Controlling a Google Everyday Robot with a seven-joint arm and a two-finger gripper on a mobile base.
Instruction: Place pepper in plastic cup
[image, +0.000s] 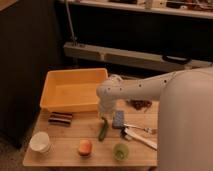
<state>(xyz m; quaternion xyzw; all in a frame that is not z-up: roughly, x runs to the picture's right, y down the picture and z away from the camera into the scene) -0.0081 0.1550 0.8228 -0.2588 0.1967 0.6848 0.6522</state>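
The pepper (103, 131) is a slim dark green pod, lying roughly lengthwise on the wooden table, just left of centre. My gripper (104, 116) hangs from the white arm right above the pepper's top end; I cannot tell if it touches the pepper. The plastic cup (120, 151) is small and translucent light green. It stands upright near the table's front edge, to the front right of the pepper and a short way from it.
A yellow bin (75, 90) fills the back left of the table (60, 155). A white paper cup (41, 142) stands front left, with a round orange fruit (85, 147) beside the pepper. A dark bar (60, 118), a blue-grey packet (118, 119) and white utensils (142, 137) lie around.
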